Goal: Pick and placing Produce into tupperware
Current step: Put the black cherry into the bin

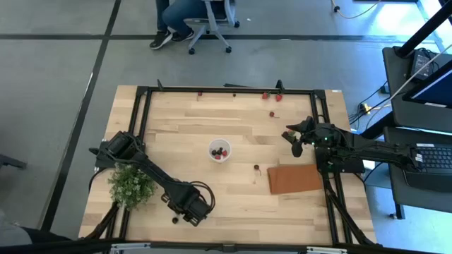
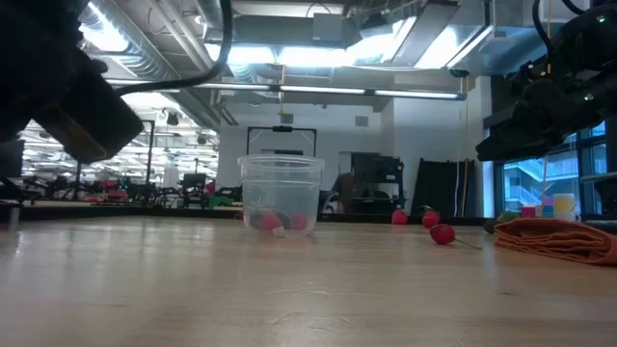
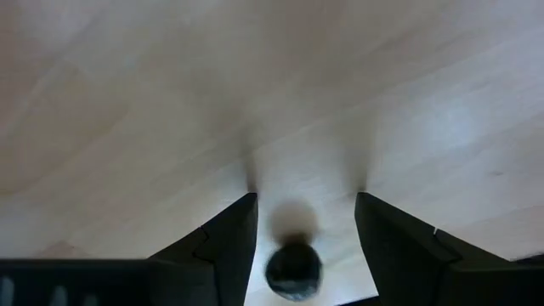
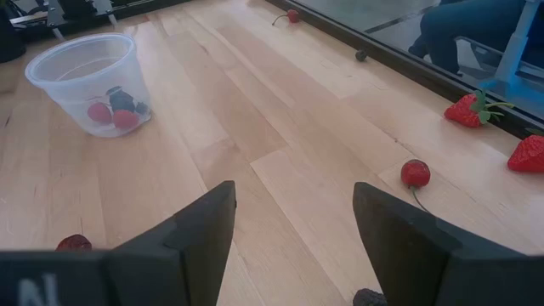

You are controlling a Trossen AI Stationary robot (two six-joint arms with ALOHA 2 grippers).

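Observation:
The tupperware (image 1: 219, 150) is a small translucent cup standing on the table's middle; red and dark berries lie in it (image 4: 115, 106). My left gripper (image 1: 181, 215) is low over the near edge, open and pointing down. A dark berry (image 3: 293, 268) lies on the wood between its fingers, touching neither. My right gripper (image 1: 291, 138) hovers open right of the cup, above the table (image 4: 293, 191). Loose produce lies about: a red berry (image 4: 415, 173) ahead of it, another (image 1: 256, 168) by the mat, and strawberries (image 1: 279, 97) at the far edge.
A flat reddish-brown mat (image 1: 295, 178) lies right of centre, under the right arm. A leafy green bush with white flowers (image 1: 131, 185) sits at the left near corner beside the left arm. A black frame (image 1: 233, 89) borders the table. A seated person (image 1: 187, 17) is beyond the far edge.

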